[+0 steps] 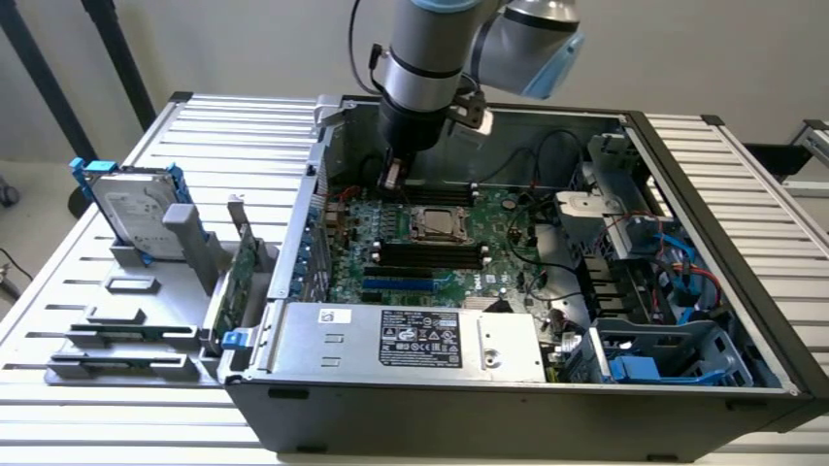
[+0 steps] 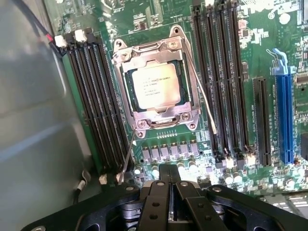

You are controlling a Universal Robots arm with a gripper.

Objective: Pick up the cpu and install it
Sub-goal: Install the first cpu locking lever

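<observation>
Tool (image 1: 392, 183) shut tight and carrying nothing. In the wrist view the two black fingers (image 2: 159, 202) lie flat against each other, with no gap and no part between them.

In the exterior view the arm (image 1: 428, 58) drops in from the upper centre of the frame, and the tool tip hangs inside the open computer case (image 1: 725, 291), over the far edge of the green motherboard (image 1: 499, 218).

The cpu (image 1: 434, 225) sits near the centre of the frame, just below the tool tip and a touch toward the exterior view's right. It is close to the tool but clearly apart from it, with nothing touching.

The wrist view shows the cpu (image 2: 156, 86) lying flat in its socket, dull silver top facing up and printed text across it. A metal retention frame (image 2: 126, 91) runs around its edges. Ahead of the closed fingertips comes a row of small grey components (image 2: 168, 151), then the socket — so the chip is straight out in front of the tool, not under it.

Banks of black memory slots (image 2: 94, 106) flank the socket on both sides, and a blue slot (image 2: 285, 115) stands further off.

On the worktop (image 1: 233, 116), at the middle left of the exterior frame, a hard drive (image 1: 130, 209) with blue rails stands upright in a grey stand — well away from the tool. A silver box (image 1: 414, 340) with a black label fills the lower centre of the case.
</observation>
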